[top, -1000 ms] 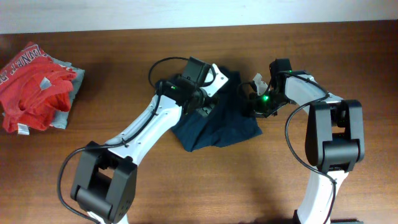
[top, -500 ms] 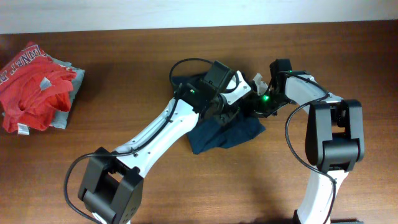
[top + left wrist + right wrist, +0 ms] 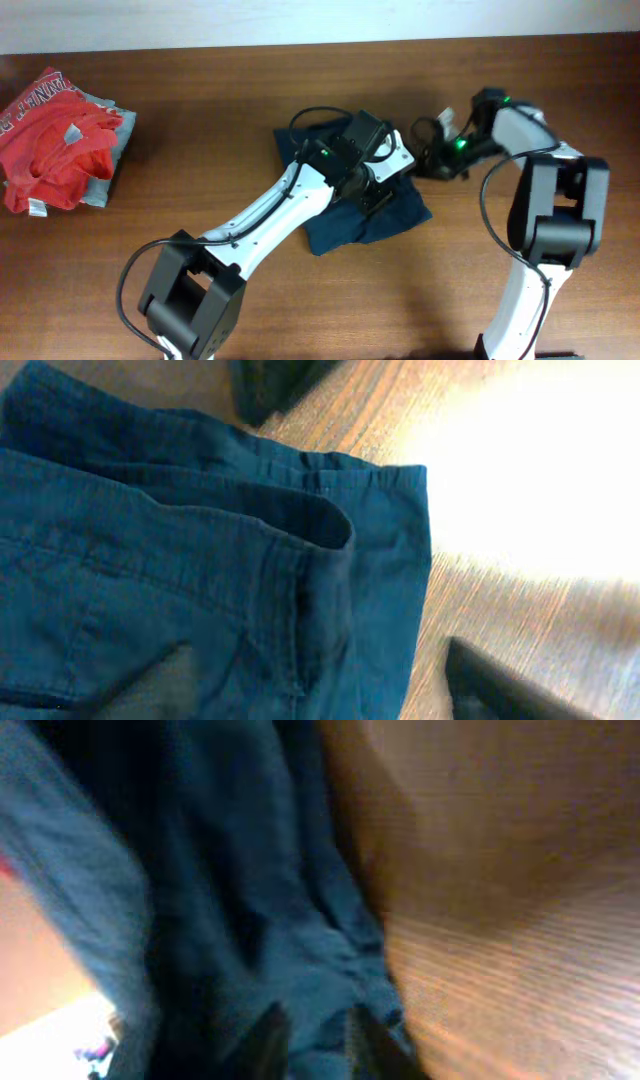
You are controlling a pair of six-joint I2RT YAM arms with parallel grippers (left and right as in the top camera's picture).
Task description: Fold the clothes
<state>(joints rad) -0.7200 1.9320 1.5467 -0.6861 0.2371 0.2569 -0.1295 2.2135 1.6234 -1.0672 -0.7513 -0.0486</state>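
Note:
The clothes [image 3: 350, 225], a dark navy garment, lie folded in a heap at the middle of the table. My left gripper [image 3: 378, 185] hovers over their right part. In the left wrist view it [image 3: 320, 695] stands open, fingers wide apart, with the seamed navy fabric [image 3: 150, 540] lying loose below. My right gripper [image 3: 432, 168] sits at the garment's upper right edge. Seen from the right wrist, it [image 3: 320, 1040] has its two dark fingers [image 3: 270, 1040] a little apart over the blue fabric [image 3: 230, 870], and the view is blurred.
A red garment with white lettering [image 3: 55, 135] lies on a light grey one [image 3: 110, 150] at the far left. Bare brown wooden table [image 3: 300, 300] surrounds the navy heap. A dark shape [image 3: 270, 385] shows at the top of the left wrist view.
My left arm swept right across the garment, carrying fabric over, then opened its jaws wide. My right gripper shifted right and parted its fingers. The navy heap now lies further right.

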